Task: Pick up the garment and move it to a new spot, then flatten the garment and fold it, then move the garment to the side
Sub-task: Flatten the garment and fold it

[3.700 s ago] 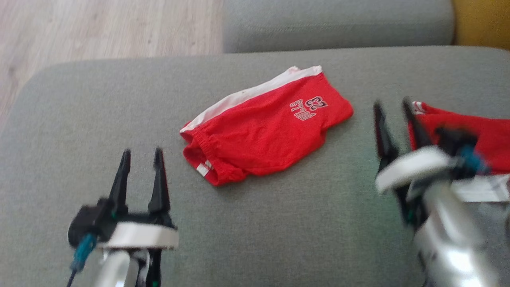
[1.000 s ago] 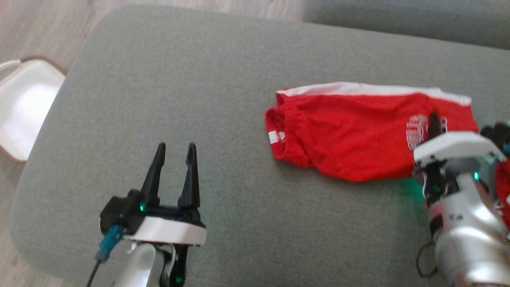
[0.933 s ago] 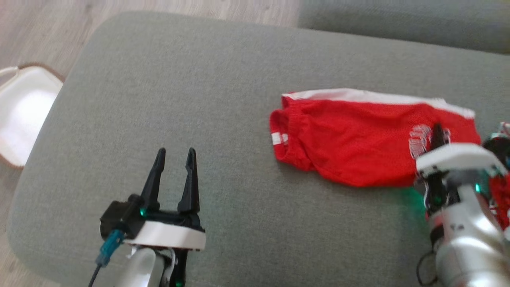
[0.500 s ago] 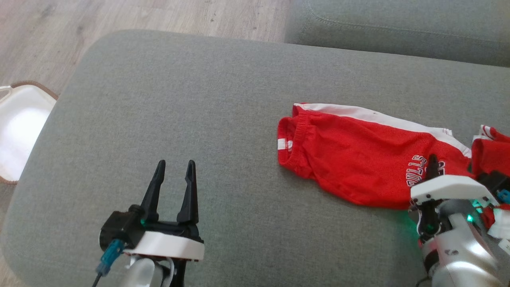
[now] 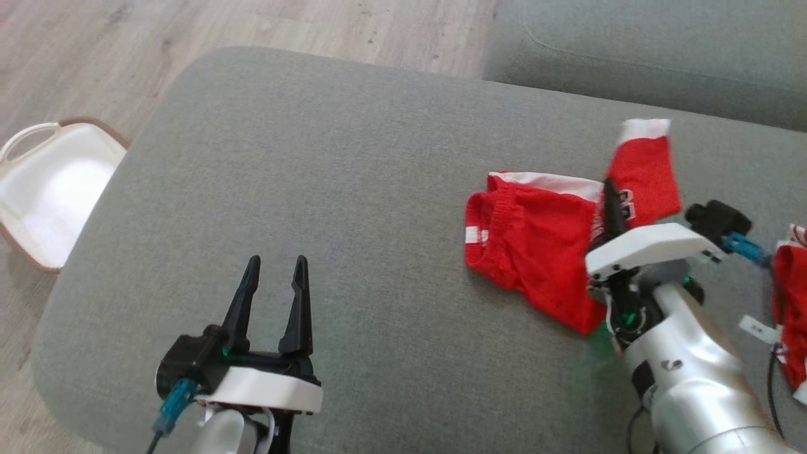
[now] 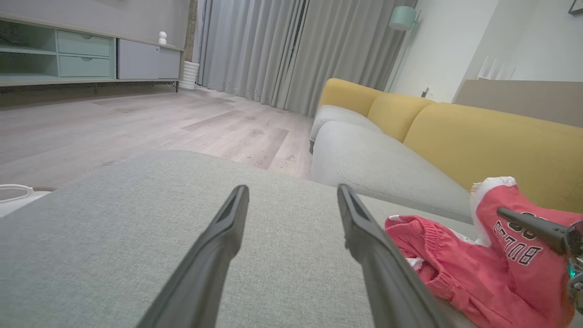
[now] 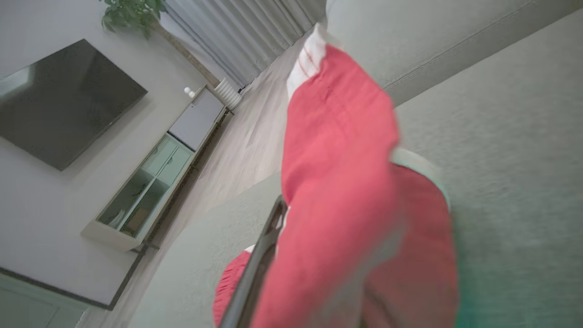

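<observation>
One garment (image 5: 536, 252) edge raised | right gripper (image 5: 609, 189) pinching it | left gripper (image 5: 275, 261) spread over cushion (image 5: 353, 157)

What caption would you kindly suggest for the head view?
Right gripper holds one end of the red shorts raised above the grey cushion.

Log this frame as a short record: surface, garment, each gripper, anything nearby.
surface: grey sofa cushion
garment: red shorts, leg end raised, waistband end on the cushion
right gripper: shut on the shorts' leg end
left gripper: open, empty, above bare cushion
nearby: white basket on the floor; second red garment at right
</observation>
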